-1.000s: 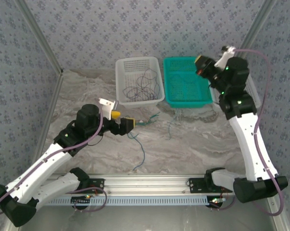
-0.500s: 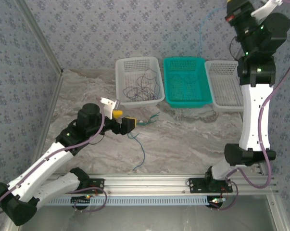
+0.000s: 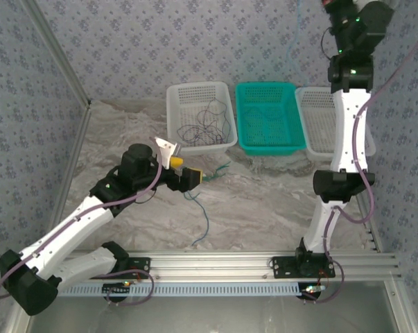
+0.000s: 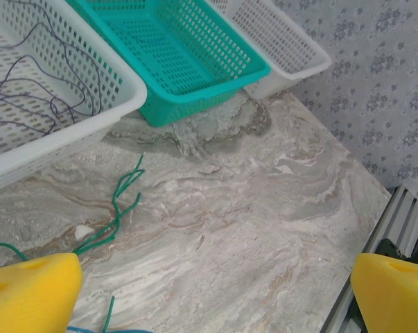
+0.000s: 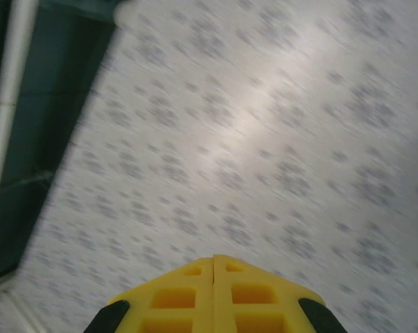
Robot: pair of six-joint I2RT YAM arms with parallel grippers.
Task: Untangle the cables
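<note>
Dark cables (image 3: 203, 123) lie in the left white basket (image 3: 177, 94), also seen in the left wrist view as dark cables (image 4: 28, 83). A blue cable (image 3: 204, 220) trails across the marble table (image 3: 264, 201), and a green cable (image 3: 220, 168) (image 4: 118, 201) lies beside it. My left gripper (image 3: 184, 170) (image 4: 209, 298) hovers wide open well above the table, over the end of these two cables. My right gripper (image 3: 337, 5) (image 5: 214, 291) is raised high against the back wall with its yellow jaws shut. A thin pale blue cable (image 3: 289, 48) hangs down from it over the teal basket (image 3: 267, 142).
Three baskets stand in a row at the back: white, teal (image 4: 188, 55), and white (image 3: 319, 121) (image 4: 285, 45). The right arm stands nearly upright in front of the right basket. A metal rail (image 3: 215, 263) runs along the near edge.
The right arm swung up from the teal basket to the top of the back wall, lifting the thin cable off the table. The left gripper edged slightly right and forward.
</note>
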